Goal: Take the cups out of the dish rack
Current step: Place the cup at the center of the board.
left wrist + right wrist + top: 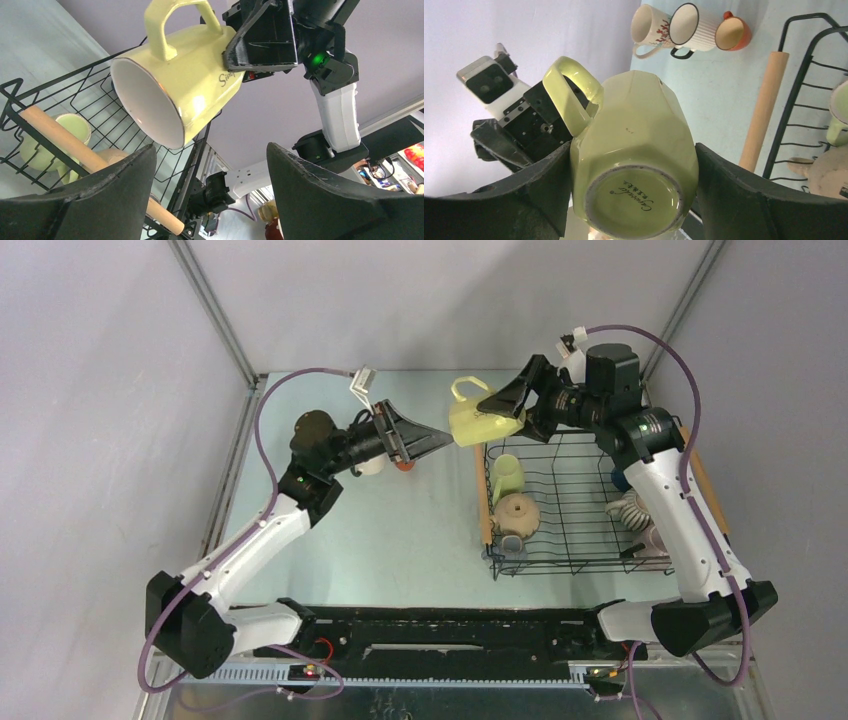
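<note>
My right gripper [503, 403] is shut on a pale yellow-green cup [478, 420], holding it in the air on its side above the back left corner of the dish rack [580, 566]. In the right wrist view the fingers press both sides of the cup [636, 150], base toward the camera. My left gripper [436, 441] is open just left of the cup's mouth [150, 107], nothing between its fingers [125, 185]. In the rack lie a pale green cup [507, 478], a tan teapot [517, 512], a grey cup [510, 545] and a cream ribbed cup [630, 508].
Three cups stand on the table left of the rack: a white patterned one [648, 25], a white ribbed one [694, 22] and an orange-red one [732, 33]. The rack's wooden handle [766, 100] runs along its left side. Frame posts stand at the back corners.
</note>
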{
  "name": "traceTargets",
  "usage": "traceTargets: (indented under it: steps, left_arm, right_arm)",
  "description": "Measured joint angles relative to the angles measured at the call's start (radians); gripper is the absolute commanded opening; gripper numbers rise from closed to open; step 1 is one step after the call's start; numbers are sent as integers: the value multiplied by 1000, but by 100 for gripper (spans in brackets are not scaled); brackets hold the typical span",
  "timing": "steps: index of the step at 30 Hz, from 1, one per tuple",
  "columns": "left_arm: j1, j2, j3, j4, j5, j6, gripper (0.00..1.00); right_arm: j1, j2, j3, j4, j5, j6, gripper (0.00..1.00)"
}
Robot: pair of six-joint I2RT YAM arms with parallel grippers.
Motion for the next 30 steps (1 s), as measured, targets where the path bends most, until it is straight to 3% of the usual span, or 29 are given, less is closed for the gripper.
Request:
traceTargets:
  steps: [12, 23, 30]
  left_arm:
    - [5, 16, -5, 92, 11, -26, 65]
    - [4, 9, -40, 194, 26, -42, 48]
    - [2, 0, -55, 211, 27, -41, 44]
  right_arm:
    - [29, 4, -50, 108, -88, 80, 13]
    - [52, 6, -177, 324, -170, 257, 13]
    - [60, 6, -193, 367, -179, 306, 13]
